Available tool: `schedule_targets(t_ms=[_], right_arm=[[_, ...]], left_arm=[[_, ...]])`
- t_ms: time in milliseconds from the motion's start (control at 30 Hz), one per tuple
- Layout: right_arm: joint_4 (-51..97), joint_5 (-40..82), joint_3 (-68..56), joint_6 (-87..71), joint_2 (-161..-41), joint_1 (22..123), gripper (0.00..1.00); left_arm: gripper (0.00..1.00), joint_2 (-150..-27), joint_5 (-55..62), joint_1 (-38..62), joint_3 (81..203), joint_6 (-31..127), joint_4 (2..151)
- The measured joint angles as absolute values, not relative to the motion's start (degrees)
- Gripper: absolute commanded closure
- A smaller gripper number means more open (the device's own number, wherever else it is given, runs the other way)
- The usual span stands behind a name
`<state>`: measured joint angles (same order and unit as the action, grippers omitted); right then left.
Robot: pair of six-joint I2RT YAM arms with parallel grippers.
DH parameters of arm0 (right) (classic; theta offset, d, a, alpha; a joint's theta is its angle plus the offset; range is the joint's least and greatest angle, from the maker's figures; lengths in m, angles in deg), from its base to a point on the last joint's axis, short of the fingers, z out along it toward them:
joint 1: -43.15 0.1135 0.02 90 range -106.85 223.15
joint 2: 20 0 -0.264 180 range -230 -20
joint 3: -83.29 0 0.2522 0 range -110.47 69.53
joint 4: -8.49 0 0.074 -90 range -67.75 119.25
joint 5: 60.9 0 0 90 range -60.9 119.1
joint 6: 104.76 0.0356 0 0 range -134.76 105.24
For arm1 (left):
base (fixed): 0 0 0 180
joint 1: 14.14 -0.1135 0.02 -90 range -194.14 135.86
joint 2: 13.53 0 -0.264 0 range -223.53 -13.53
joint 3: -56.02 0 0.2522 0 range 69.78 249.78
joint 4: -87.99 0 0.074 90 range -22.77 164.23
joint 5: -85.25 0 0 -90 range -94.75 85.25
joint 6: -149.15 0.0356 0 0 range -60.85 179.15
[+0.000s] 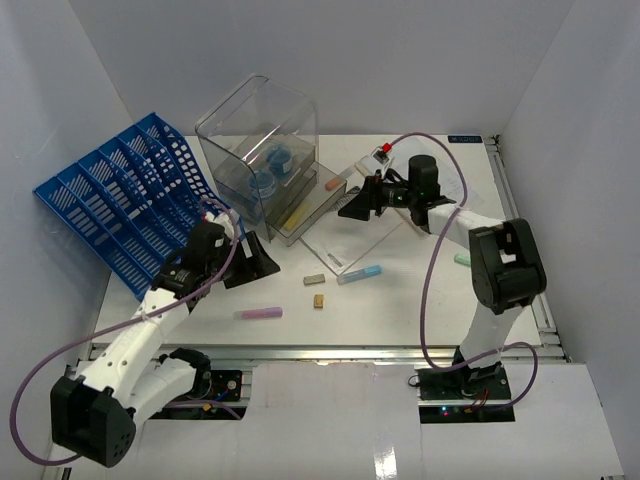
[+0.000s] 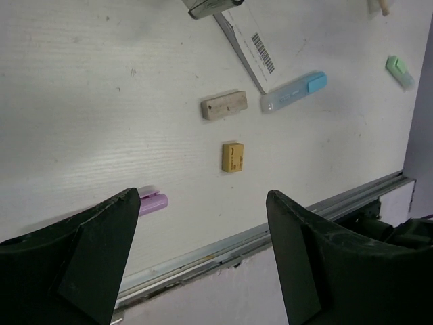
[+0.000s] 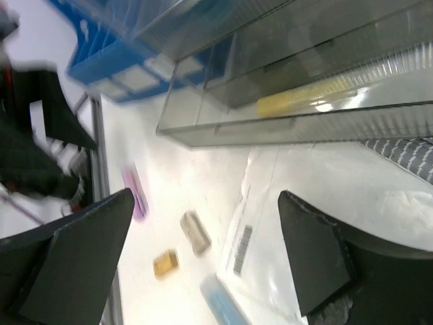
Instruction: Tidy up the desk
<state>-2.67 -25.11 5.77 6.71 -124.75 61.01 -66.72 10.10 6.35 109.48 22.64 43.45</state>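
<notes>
The desk is a white tabletop with a metal rail along its edges. My left gripper hovers open over the front left part, with nothing between its fingers. Below it lie a purple highlighter, a yellow eraser and a grey eraser. My right gripper is open and empty just in front of the clear bin. A yellow highlighter lies in the bin's low front tray.
A blue slotted rack leans at the back left. A clear bag with a barcode lies mid-desk, a blue highlighter at its near edge. A green piece sits by the right arm.
</notes>
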Motion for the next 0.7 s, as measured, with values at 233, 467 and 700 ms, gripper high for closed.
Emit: schedule_targets(t_ms=[233,467,700], right_arm=[[28.6,-26.5,5.3,-29.9,-111.2,61.2,0.02],[43.6,-23.0,15.5,-51.8,-96.2,61.3,0.02],[45.1,-22.1,22.2,-54.8,-91.0,61.2,0.02]], left_arm=[[0.14,-75.2,7.6,10.6,116.0,27.8,39.3],[0.20,-65.5,-0.9,11.5,108.5,7.7,35.5],[0.29,-42.4,-7.3,11.6,95.7,-22.2,27.1]])
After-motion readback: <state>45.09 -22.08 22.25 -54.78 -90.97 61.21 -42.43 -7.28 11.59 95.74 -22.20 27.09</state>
